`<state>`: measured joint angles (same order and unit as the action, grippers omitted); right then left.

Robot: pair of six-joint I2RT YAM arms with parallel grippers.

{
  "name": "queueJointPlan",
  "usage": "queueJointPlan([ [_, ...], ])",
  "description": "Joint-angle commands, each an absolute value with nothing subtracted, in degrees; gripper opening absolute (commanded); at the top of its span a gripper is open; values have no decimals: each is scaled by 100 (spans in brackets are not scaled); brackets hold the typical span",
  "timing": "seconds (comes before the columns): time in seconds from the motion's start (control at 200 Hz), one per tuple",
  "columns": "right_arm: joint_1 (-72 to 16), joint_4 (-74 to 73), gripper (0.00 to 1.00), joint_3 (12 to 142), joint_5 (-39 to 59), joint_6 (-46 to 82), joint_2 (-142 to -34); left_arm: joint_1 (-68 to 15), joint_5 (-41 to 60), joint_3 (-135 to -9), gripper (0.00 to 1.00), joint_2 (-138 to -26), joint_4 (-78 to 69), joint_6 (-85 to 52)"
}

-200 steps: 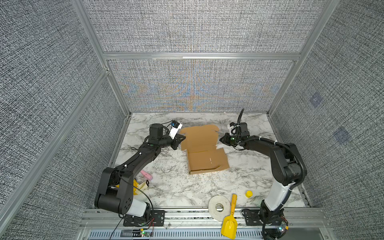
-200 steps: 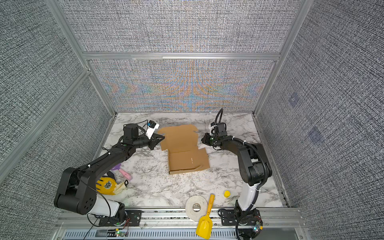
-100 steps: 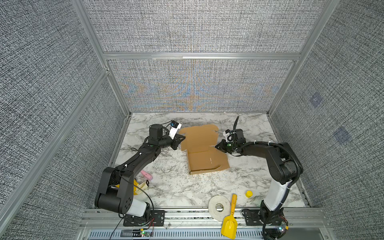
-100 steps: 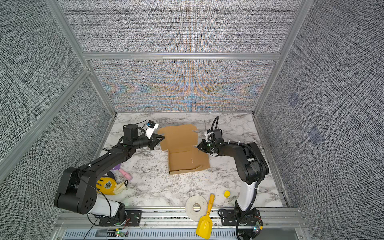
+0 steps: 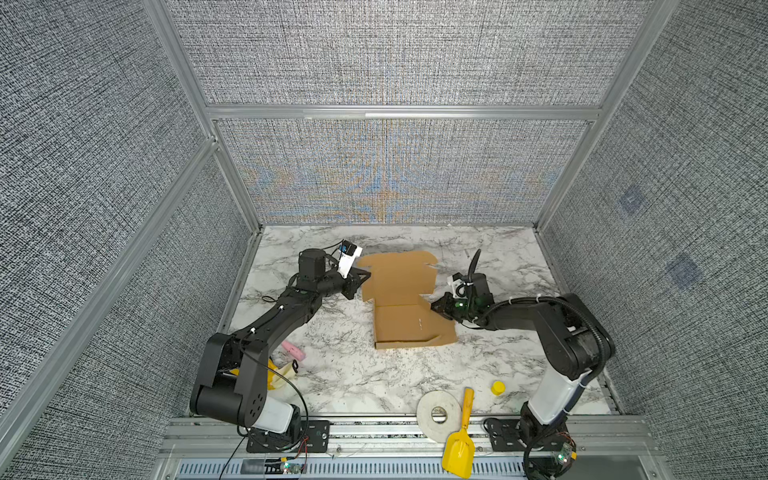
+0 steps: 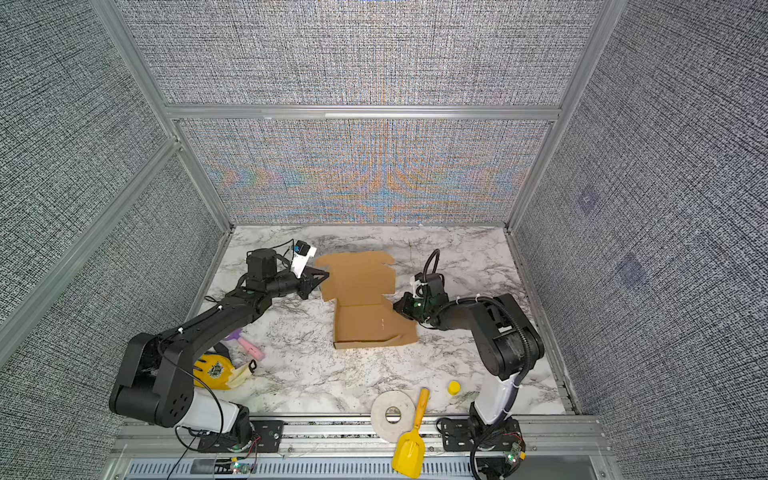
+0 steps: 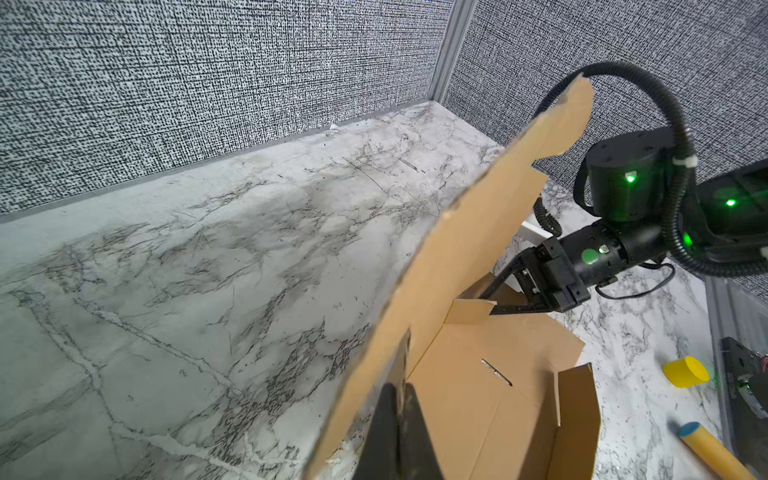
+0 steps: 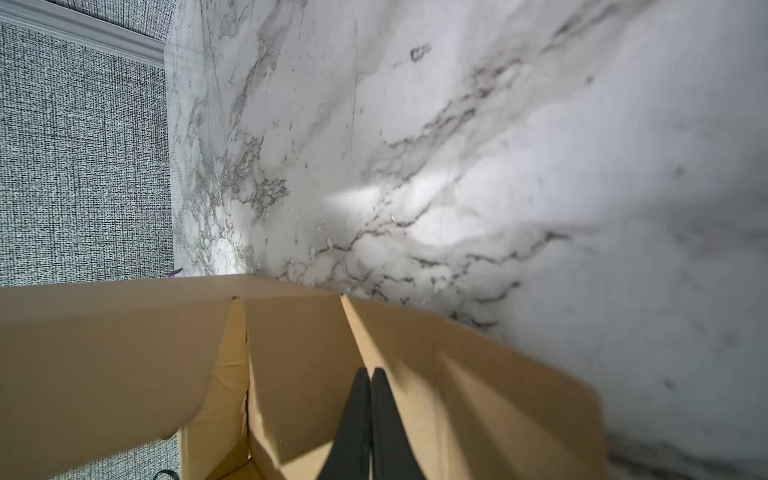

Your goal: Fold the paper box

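Shown in both top views: the paper box (image 5: 405, 307) (image 6: 365, 316) near the middle of the marble surface (image 5: 353, 374), half formed, with the tray toward the near edge and the lid toward the back wall. Shown in the left wrist view alone: the lid tilted up off the surface, a short slit in the tray floor (image 7: 490, 399), one tray wall standing upright, and a small corner flap standing at the far side. Shown in the right wrist view alone: creased flaps (image 8: 291, 353) from close up, with marble beyond. Tray floor: bare brown cardboard. Left arm (image 5: 282, 320) stretched out above the table toward the lid's left edge, with the left gripper (image 5: 365, 276) (image 7: 400, 388) there, jaws closed on a side flap of the lid. Right arm (image 5: 540, 316) bent at the elbow and reaching in from the right, with the right gripper (image 5: 434, 306) (image 8: 371, 374) at the corner where lid meets tray, jaws pressed together, tips against the small flap; unclear whether cardboard sits between them. Along the near edge, well apart from the box: white tape roll (image 5: 438, 415), yellow scoop (image 5: 459, 451), yellow cap (image 5: 498, 387).
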<state>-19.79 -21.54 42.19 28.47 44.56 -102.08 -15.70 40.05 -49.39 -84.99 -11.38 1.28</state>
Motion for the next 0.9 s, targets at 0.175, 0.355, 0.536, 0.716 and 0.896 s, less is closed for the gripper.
queueJointPlan([
  [0.175, -2258, -3413, 0, 3946, 2683, 5201, -10155, -1582, 4087, -4999, 0, -8444, -1179, 51],
  [0.355, -2479, -3573, 0, 3812, 2412, 5360, -10044, -1582, 4017, -4946, 0, -8437, -1231, -4],
  [0.536, -2627, -4130, 0, 3399, 2064, 5763, -9860, -1600, 4018, -4891, 0, -8456, -1344, -104],
  [0.716, -2748, -4845, 0, 3059, 1875, 6270, -9940, -1640, 4009, -4922, 0, -8435, -1296, -158],
  [0.896, -2904, -5560, 0, 2679, 1614, 6702, -10022, -1636, 3955, -4958, 0, -8388, -1181, -150],
])
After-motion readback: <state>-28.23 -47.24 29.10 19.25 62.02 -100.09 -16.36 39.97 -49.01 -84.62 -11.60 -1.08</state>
